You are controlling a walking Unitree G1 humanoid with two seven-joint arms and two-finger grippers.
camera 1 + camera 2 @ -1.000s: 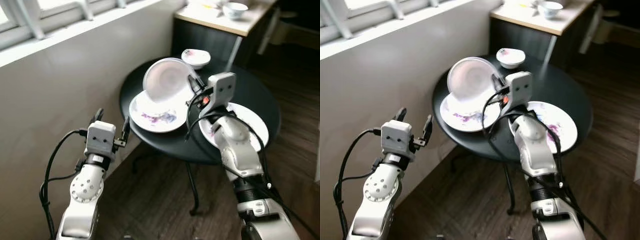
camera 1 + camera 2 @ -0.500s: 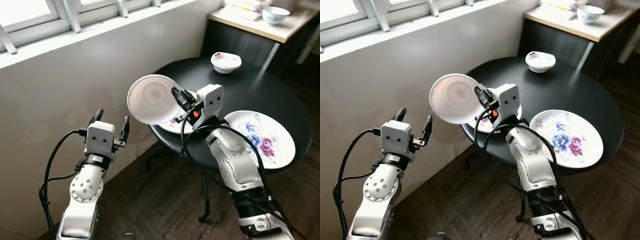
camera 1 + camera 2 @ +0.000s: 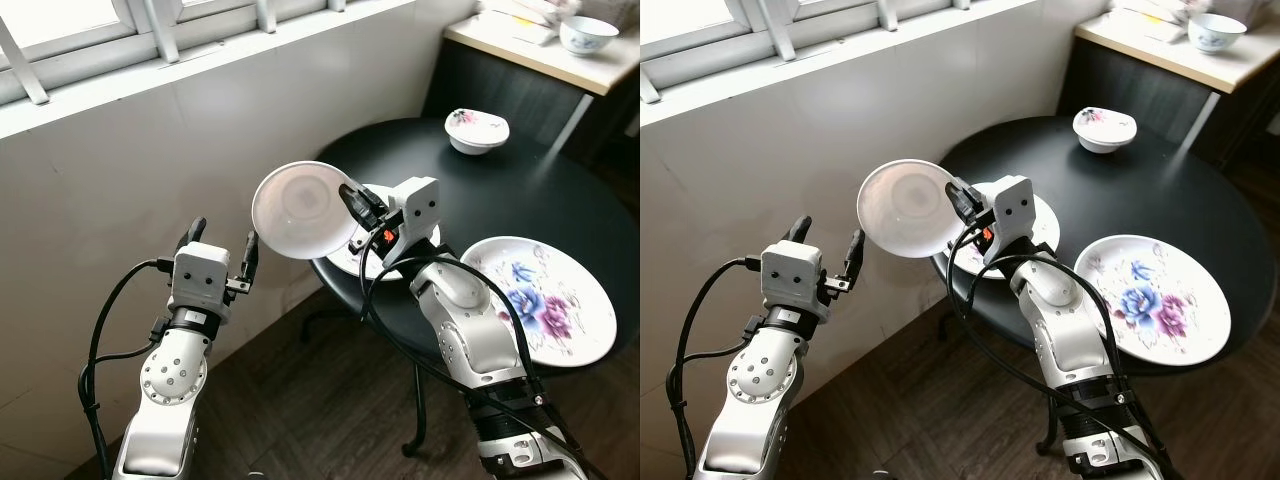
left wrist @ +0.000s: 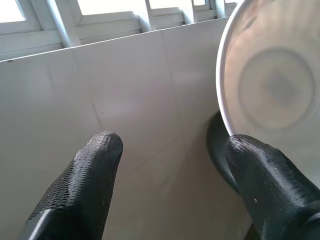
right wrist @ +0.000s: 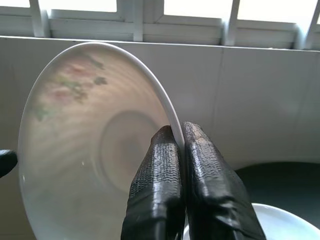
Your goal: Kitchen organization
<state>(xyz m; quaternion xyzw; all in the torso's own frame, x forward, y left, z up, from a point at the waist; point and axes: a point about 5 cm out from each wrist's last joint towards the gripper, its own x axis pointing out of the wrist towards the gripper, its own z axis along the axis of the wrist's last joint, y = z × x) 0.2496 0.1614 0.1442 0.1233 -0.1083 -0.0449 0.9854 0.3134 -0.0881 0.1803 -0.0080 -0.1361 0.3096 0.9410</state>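
The right gripper [image 5: 176, 145] is clenched on the rim of a white shallow bowl [image 3: 303, 209], carrying it on edge and off the round black table [image 3: 520, 190], out past the table's 9 o'clock edge; I judge the rim pinch suits lifting it from the small plate [image 3: 395, 205] it likely sat on. The left gripper [image 3: 222, 241] hangs released, fingers [image 4: 92, 165] apart, just beside the bowl at its 8 o'clock, well placed to receive or steady it. Open floor lies below, the window wall stands close at 11 o'clock, and a floral plate [image 3: 545, 298] lies just inside the table's near edge at 4 o'clock.
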